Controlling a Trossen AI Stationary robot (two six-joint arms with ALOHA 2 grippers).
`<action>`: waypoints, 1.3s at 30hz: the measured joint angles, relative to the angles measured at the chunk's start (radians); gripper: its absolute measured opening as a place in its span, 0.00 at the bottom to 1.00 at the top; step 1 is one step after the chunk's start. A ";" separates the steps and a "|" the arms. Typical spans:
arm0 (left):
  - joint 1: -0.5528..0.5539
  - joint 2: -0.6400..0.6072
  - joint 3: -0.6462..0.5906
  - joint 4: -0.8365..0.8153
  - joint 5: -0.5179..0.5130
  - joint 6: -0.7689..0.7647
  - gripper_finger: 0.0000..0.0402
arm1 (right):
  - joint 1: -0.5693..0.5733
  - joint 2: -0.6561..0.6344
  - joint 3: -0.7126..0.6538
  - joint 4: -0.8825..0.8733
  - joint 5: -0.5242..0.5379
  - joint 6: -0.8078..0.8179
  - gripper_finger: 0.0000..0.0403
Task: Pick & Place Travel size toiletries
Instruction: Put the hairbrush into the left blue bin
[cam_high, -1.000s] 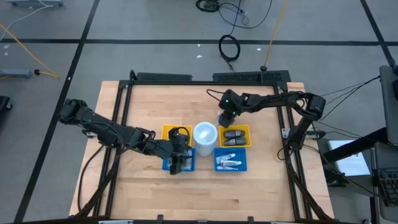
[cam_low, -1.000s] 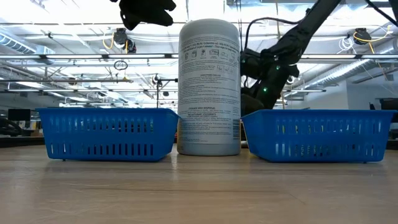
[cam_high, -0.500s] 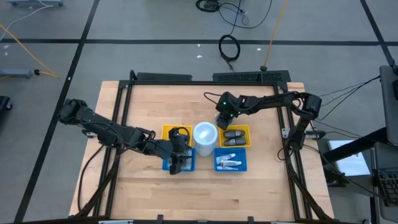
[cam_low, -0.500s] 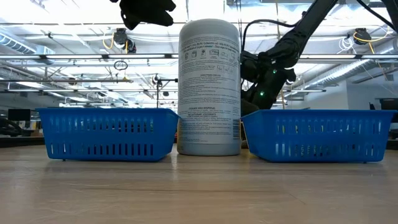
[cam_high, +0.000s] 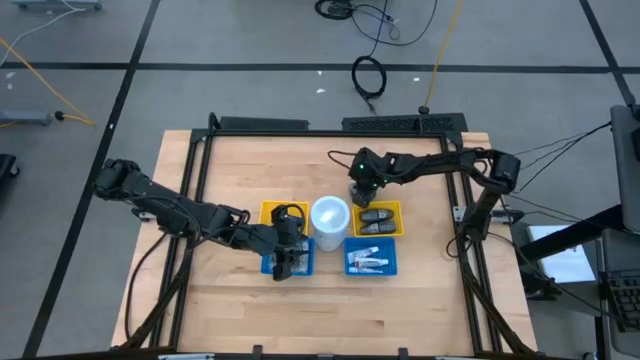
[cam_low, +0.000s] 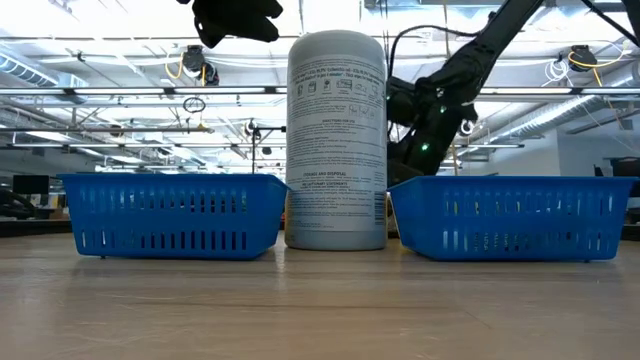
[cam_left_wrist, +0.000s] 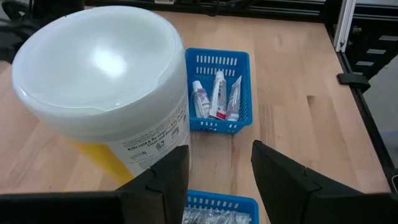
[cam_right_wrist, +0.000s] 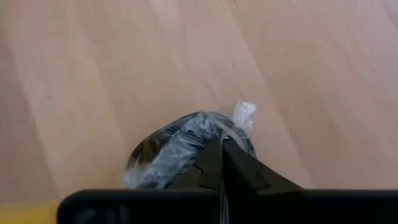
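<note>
moved: right hand (cam_high: 356, 189) has snapped together on a clear-wrapped black gadget (cam_right_wrist: 186, 149) | left hand (cam_left_wrist: 214, 180) apart, empty, over left blue basket (cam_high: 290, 260) | toiletries (cam_high: 367, 259) lie in right blue basket (cam_high: 391, 262) | tip: lift the wrap straight, clear of the yellow bin (cam_high: 398, 228) rim

grey floor (cam_high: 250, 40) with dark lines, cables (cam_high: 368, 75) lying loose.

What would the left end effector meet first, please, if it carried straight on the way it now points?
Probably the blue basket holding the toiletry tubes, just past the white tub; depth is hard to judge.
</note>
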 joint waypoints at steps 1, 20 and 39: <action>0.000 0.000 0.000 0.000 0.000 0.000 0.44 | 0.000 -0.014 0.002 -0.013 0.015 -0.002 0.00; 0.000 -0.001 0.000 0.071 -0.004 0.002 0.44 | 0.091 -0.423 0.011 0.049 0.138 -0.008 0.00; 0.004 -0.001 0.000 0.300 -0.250 0.053 0.44 | 0.395 -0.595 0.012 0.227 0.203 -0.055 0.00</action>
